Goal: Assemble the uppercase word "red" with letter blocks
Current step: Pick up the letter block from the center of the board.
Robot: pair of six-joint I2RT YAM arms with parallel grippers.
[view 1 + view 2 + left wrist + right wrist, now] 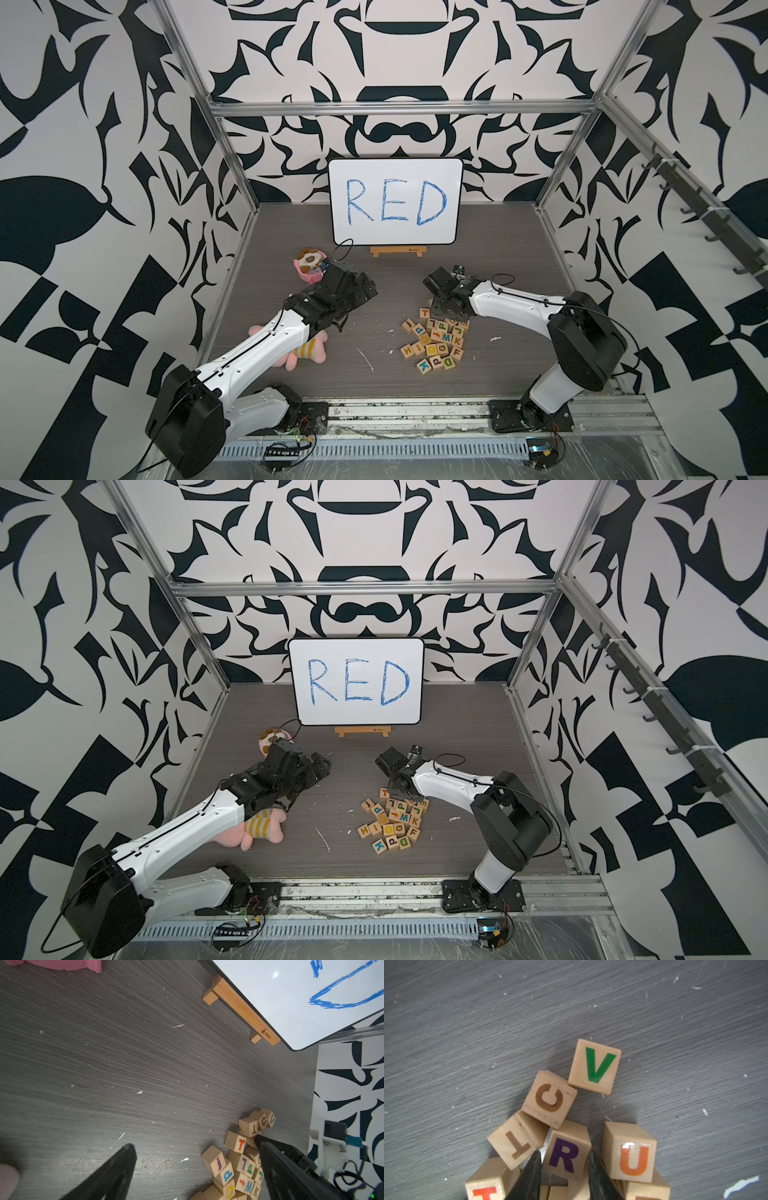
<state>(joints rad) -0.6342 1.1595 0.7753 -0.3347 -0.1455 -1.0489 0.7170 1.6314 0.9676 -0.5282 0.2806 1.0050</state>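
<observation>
Black-and-white patterned walls (pixel 415 62), grey woodgrain floor (pixel 498 249)

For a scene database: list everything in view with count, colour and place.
letter blocks: one heap, uncounted, pale wood, coloured letters, before the right arm
R block: one, purple letter, near the heap's far end
whiteboard: one, white with blue RED, at the back
wooden stand: one, tan, under the whiteboard
plush toy: one, pink with yellow stripes, partly under the left arm
toy cup: one, pink, between left arm and whiteboard
table: one, dark grey, under everything
left pincer: one, black, open over bare table
right pincer: one, black, open around the R block
</observation>
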